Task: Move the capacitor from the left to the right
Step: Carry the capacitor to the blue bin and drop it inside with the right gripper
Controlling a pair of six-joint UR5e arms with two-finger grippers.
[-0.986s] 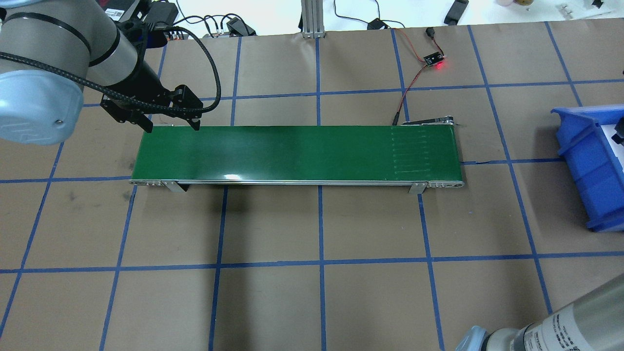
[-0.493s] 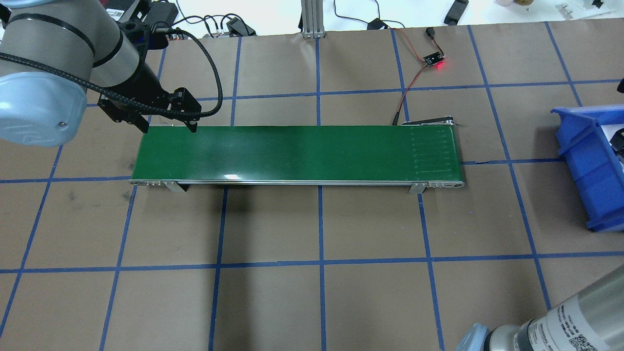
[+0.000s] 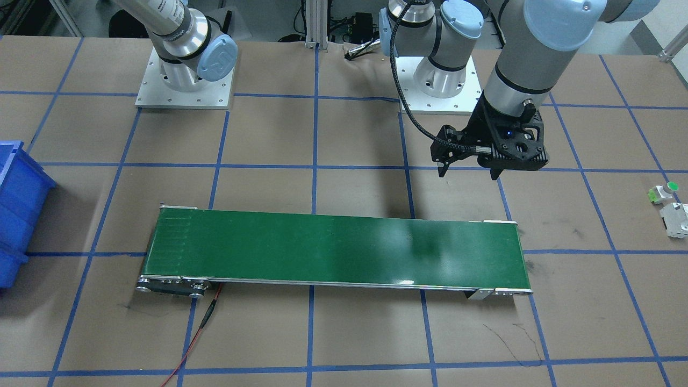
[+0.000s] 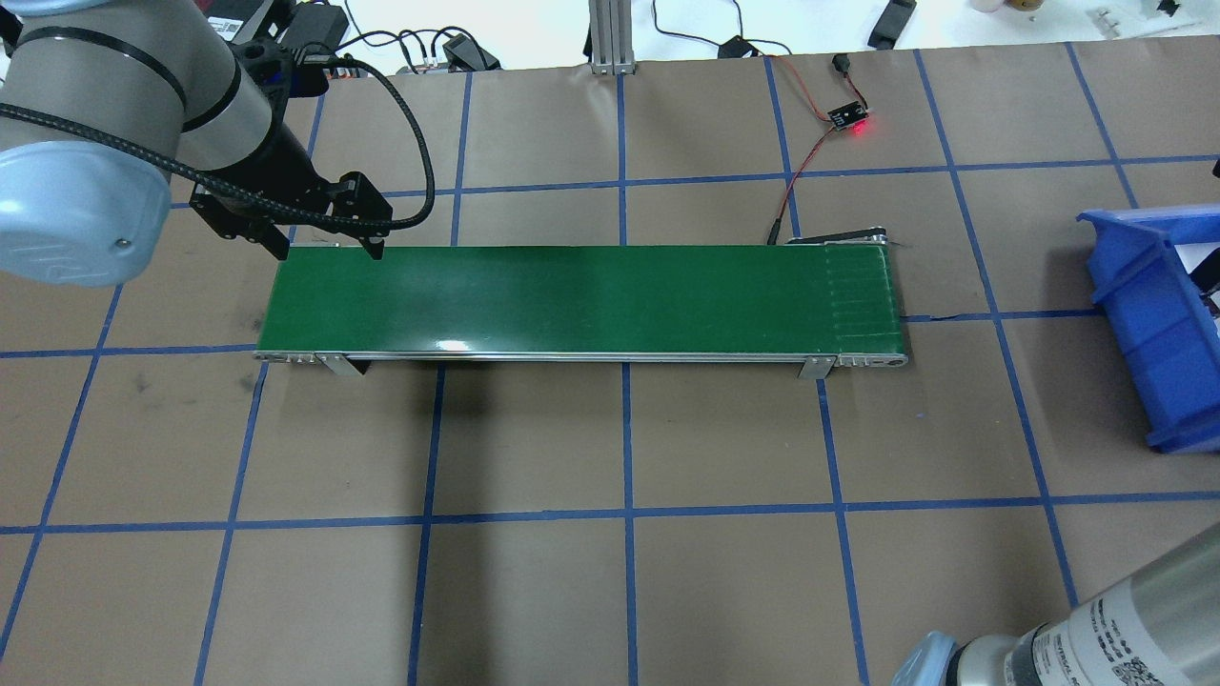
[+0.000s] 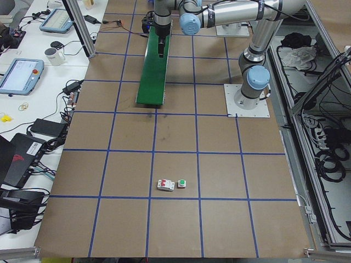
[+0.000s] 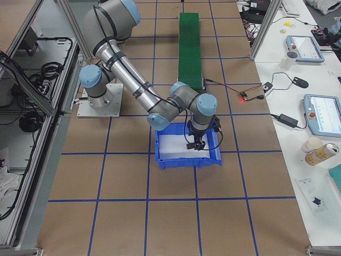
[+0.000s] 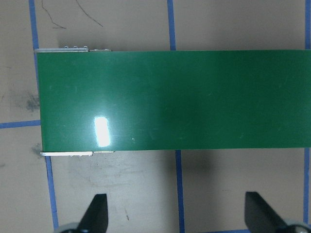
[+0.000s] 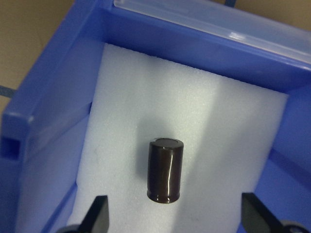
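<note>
The capacitor, a small dark cylinder, rests on white foam inside the blue bin in the right wrist view. My right gripper is open above it, one finger on each side, not touching it. In the exterior right view my right gripper hangs over the bin. My left gripper is open and empty, above the table at the left end of the green conveyor belt, on the belt's far side. It also shows in the front view and the left wrist view.
The blue bin stands to the right of the belt. A white part with a green cap and a white-grey blocky part lie far out on my left. A sensor with a red light and its wires lie behind the belt.
My left gripper has hardly moved, off the belt's far left corner. The seam marks on the belt have travelled to the right.
</note>
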